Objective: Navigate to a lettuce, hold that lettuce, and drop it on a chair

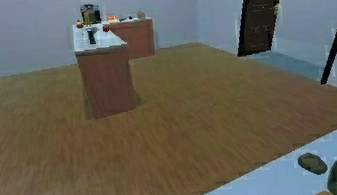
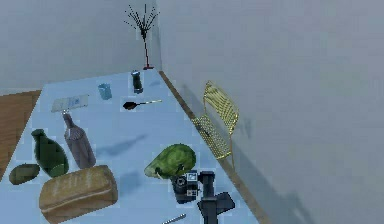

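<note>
Lettuce (image 2: 172, 160) lies on the pale blue table (image 2: 150, 125), near the arm side view's middle. Gripper (image 2: 186, 182) is at the lettuce; whether it holds anything cannot be told. Bread loaf (image 2: 78, 192) lies left of the lettuce. Yellow wire chair (image 2: 220, 118) stands beside the table.

Middle of table (image 2: 130, 128) bare: wide lane between bottle (image 2: 78, 142) and chair side. Near end crowded: lettuce (image 2: 172, 160), bread loaf (image 2: 78, 190), green vase (image 2: 48, 152) close together. Beside table edge, wire chair (image 2: 215, 130), wall (image 2: 300, 100) close behind. Ahead, wood floor (image 1: 198, 113) open; counter (image 1: 104, 70) stands mid-room.
</note>
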Controlling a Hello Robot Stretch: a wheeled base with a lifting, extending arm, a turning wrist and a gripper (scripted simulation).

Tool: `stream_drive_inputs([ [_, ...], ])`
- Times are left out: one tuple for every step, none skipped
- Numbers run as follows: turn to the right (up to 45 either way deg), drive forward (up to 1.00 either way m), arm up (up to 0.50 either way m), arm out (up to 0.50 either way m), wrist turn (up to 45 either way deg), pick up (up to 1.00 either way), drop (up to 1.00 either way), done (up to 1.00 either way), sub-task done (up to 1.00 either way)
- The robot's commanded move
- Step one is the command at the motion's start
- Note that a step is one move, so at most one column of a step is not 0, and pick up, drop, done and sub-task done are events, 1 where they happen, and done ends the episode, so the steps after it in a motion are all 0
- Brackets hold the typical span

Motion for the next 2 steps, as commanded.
stream_drive_inputs([
  [0.0, 0.0, 0.1, 0.0, 0.0, 0.0, 0.0, 0.0, 0.0],
  [0.0, 0.0, 0.28, 0.0, 0.0, 0.0, 0.0, 0.0, 0.0],
])
